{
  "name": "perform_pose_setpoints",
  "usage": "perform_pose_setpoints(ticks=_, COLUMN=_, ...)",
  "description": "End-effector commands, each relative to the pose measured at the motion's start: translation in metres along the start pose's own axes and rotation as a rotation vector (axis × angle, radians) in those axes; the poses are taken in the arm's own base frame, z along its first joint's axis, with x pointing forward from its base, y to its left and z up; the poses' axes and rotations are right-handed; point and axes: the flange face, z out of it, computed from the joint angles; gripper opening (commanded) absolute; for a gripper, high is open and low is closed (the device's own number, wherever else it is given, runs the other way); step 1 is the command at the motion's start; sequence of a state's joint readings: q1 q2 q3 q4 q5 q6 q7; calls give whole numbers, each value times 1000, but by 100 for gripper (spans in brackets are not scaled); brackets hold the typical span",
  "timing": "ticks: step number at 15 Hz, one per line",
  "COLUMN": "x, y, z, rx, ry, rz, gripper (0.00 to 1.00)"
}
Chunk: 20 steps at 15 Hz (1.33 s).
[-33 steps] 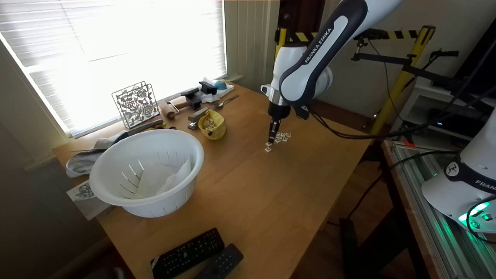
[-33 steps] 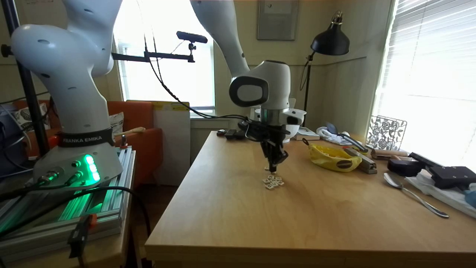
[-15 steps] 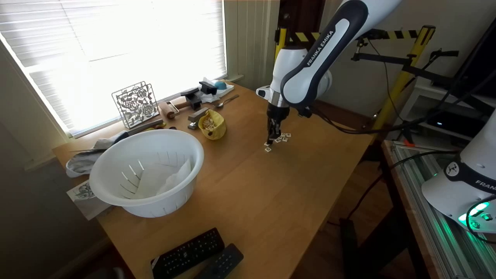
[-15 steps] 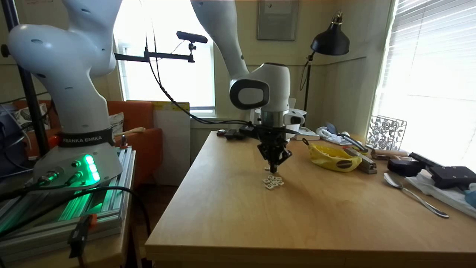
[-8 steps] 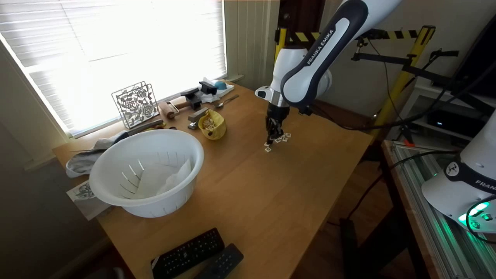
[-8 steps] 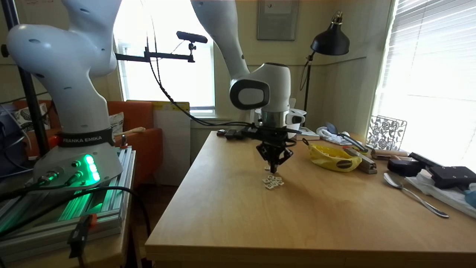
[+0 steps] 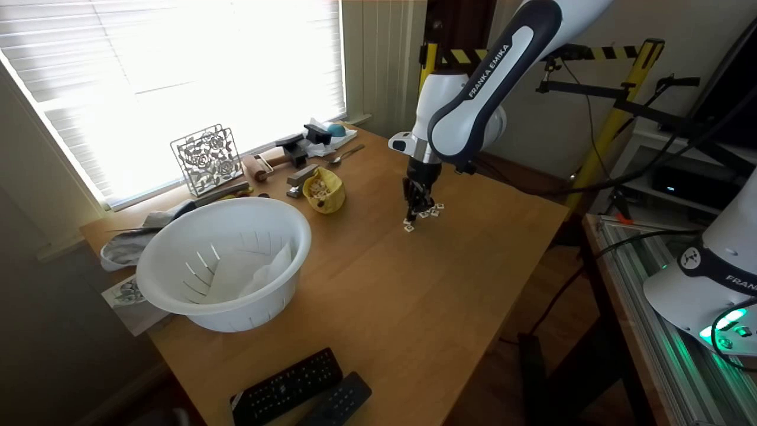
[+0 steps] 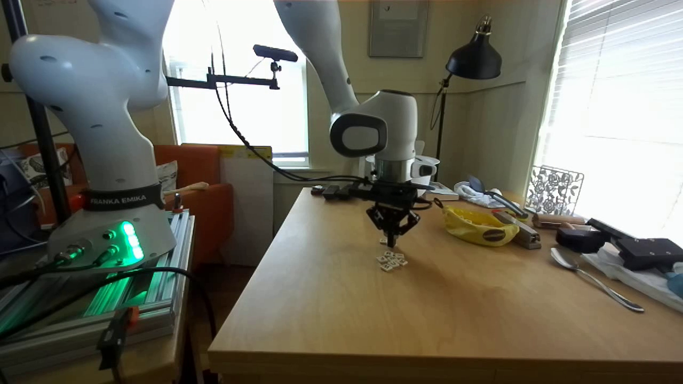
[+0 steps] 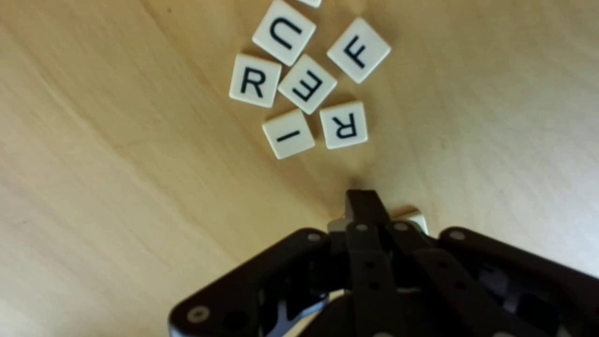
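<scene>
My gripper [image 9: 367,194] is shut, its black fingertips pressed together and pointing down at the wooden table. In the wrist view a white tile [image 9: 415,219] shows partly from behind the fingers, and a pale edge lies on their other side; whether the fingertips touch either I cannot tell. Beyond them lie loose letter tiles: an I tile [image 9: 288,134], an R tile [image 9: 344,125], an E tile [image 9: 307,84], another R tile [image 9: 255,80], a U tile [image 9: 284,32] and an F tile [image 9: 359,50]. In both exterior views the gripper [image 7: 410,219] stands low beside this cluster [image 8: 391,261].
A yellow pouch [image 7: 324,190] holding pale pieces stands near the window side, by a stapler [image 8: 520,230]. A large white basket [image 7: 222,266], two black remotes [image 7: 290,387], a metal napkin holder [image 7: 207,160] and a spoon [image 8: 592,280] are also on the table.
Over two seconds the wrist has turned and the fingertips have shifted slightly. One tile by the fingertips seems to sit a little closer to its neighbour. The gripper stays shut.
</scene>
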<state>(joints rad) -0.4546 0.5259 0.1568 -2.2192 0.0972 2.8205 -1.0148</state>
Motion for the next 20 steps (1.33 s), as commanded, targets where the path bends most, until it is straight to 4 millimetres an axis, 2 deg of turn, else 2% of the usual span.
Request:
perform_pose_setpoints(ticks=1, x=4, y=1, z=-3, rx=31, ry=23, rz=-24, gripper=0)
perform_pose_setpoints(ticks=7, x=10, y=-4, z=-13, rx=27, ry=49, rz=-48, gripper=0)
perform_pose_setpoints(ticks=20, x=12, y=-20, z=-16, rx=30, ry=-2, rz=186, gripper=0)
